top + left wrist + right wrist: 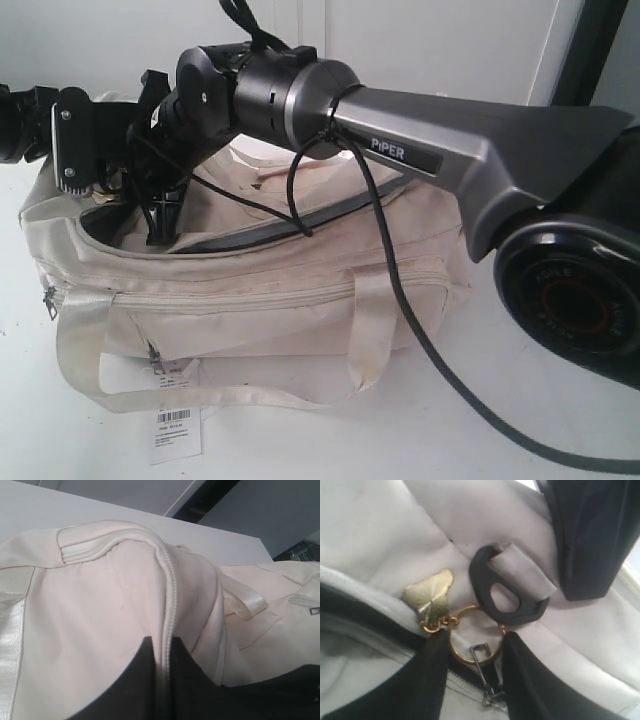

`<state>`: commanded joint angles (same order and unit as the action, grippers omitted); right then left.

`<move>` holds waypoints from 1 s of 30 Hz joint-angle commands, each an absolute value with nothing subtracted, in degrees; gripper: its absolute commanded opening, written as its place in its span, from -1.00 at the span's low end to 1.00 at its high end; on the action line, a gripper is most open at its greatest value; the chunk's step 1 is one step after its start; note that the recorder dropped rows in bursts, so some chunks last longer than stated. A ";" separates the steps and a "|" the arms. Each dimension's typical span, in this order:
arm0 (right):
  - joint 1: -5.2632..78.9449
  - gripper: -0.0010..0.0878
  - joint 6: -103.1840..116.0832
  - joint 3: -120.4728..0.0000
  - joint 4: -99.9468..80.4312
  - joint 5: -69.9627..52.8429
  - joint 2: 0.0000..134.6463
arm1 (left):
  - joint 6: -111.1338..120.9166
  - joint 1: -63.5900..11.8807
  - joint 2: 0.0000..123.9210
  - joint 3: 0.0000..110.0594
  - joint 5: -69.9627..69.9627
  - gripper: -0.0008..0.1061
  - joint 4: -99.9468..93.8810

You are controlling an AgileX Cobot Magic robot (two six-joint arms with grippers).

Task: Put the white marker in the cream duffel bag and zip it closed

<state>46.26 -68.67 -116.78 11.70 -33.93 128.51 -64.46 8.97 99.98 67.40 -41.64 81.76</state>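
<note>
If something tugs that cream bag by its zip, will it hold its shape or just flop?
Probably flops: the cream duffel bag sags and its handle drapes limp. The fabric bunches into folds beside the left tool, so a tug would likely drag cloth before the whole bag. Its slack sides suggest it is light.

You have the duffel bag on the table, its tag lying in front, the left gripper astride its zipper seam and the right gripper around the pull ring near its left end.
</note>
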 joint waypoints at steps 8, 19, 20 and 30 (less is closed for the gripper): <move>46.26 -0.98 -66.19 -116.78 12.09 -39.52 125.82 | -64.47 8.97 99.98 67.40 -41.19 -0.99 81.89; 46.26 -0.98 -59.82 -116.78 15.81 -43.05 123.35 | -64.61 8.97 99.98 67.40 -40.41 -0.99 81.89; 46.26 -0.98 -58.94 -116.78 15.92 -44.02 123.35 | -64.61 8.97 99.98 67.40 -40.41 -0.99 81.89; 46.28 -0.98 -55.30 -116.78 21.15 -42.44 121.56 | -64.64 8.97 99.98 67.40 -39.19 -0.99 81.89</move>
